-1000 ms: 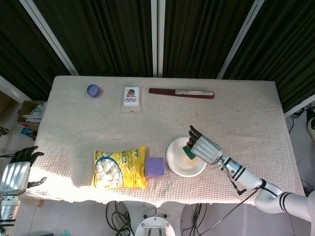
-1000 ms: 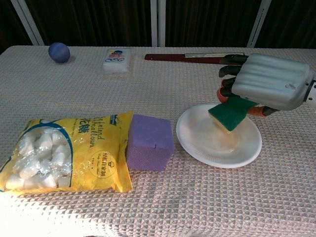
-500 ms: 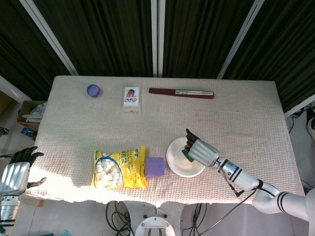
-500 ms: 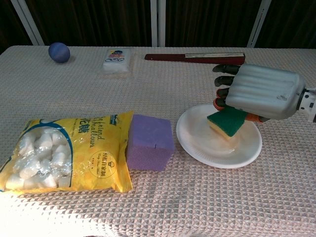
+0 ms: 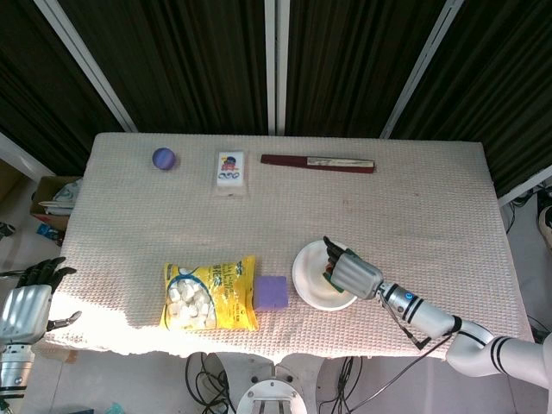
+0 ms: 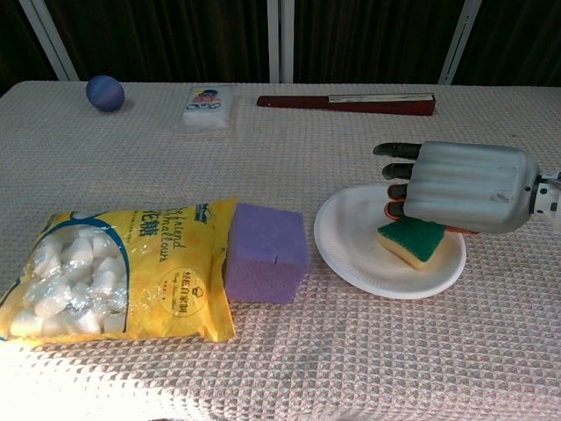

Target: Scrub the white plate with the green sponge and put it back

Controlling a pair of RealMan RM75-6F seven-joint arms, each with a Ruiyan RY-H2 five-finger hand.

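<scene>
1. Dark curtained panels with pale frame strips stand behind the table (image 5: 414, 185), which is covered in a pale, waffle-textured cloth.
2. White plate (image 6: 351, 241) sits on the cloth toward the robot's right of centre, near the front edge.
3. Green sponge (image 6: 412, 241), green face up with a yellow underside, lies flat in the plate's right half.
4. Right hand (image 6: 460, 186) is over the plate with its back turned to the chest camera. Its fingers (image 6: 396, 150) curl down over the far edge of the sponge. Whether they grip the sponge or merely rest above it, I cannot tell from either view.
5. Left hand (image 5: 28, 304) hangs off the table's left front corner, well apart from everything. Its fingers are spread and it holds nothing.
6. Purple foam block (image 6: 266, 252) stands just left of the plate, touching the yellow snack bag (image 6: 118, 272), which lies flat with white pieces showing through its window.
7. Far row, along the back of the table: blue ball (image 6: 104, 92) at left, small white packet (image 6: 208, 108) beside it, and a long dark red folded fan (image 6: 346, 103) toward the right.
</scene>
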